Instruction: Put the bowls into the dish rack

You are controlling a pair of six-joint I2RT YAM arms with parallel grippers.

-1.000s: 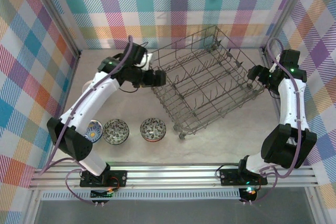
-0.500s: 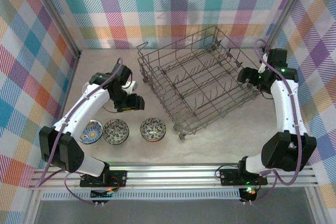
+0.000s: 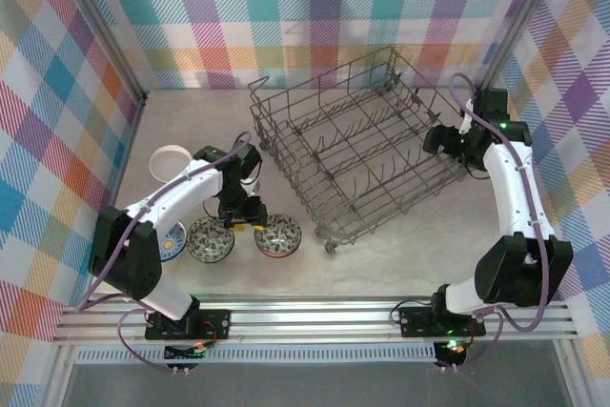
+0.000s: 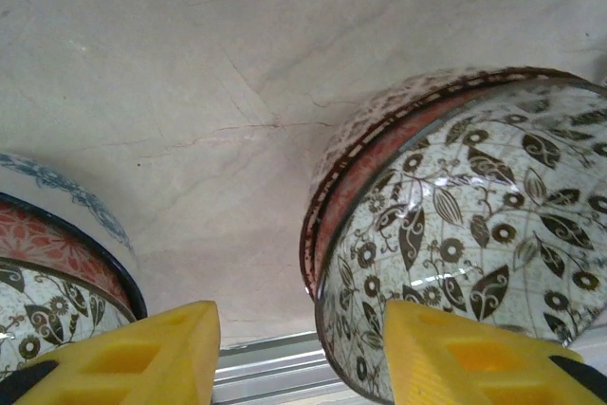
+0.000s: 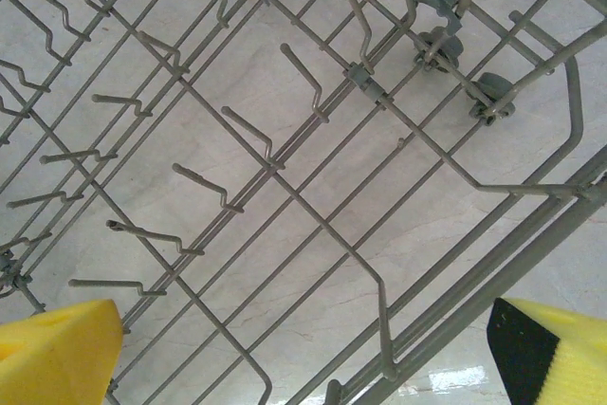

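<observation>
Patterned bowls sit in a row near the front left: a blue-patterned one (image 3: 172, 243), a dark floral one (image 3: 211, 240) and a leaf-patterned one (image 3: 277, 236), the last two each nested in another bowl. A white bowl (image 3: 172, 161) lies farther back. My left gripper (image 3: 245, 223) hangs low between the two floral bowls. In the left wrist view its jaws (image 4: 302, 358) are open and straddle the left rim of the leaf-patterned bowl (image 4: 474, 225), one yellow fingertip (image 4: 465, 353) over its inside. The grey wire dish rack (image 3: 353, 159) holds no bowls. My right gripper (image 3: 437, 140) is open above the rack's right side (image 5: 285, 177).
The middle floral bowl (image 4: 38, 301) lies close to the left finger. The rack's tall wire sides and upright tines (image 5: 204, 182) rise under the right gripper. Plaid walls enclose the table on three sides. An aluminium rail (image 3: 315, 316) runs along the front.
My left arm has swung from the rack's back-left corner forward and down to the bowls, uncovering the white bowl, and its jaws have narrowed. The right gripper has edged left over the rack.
</observation>
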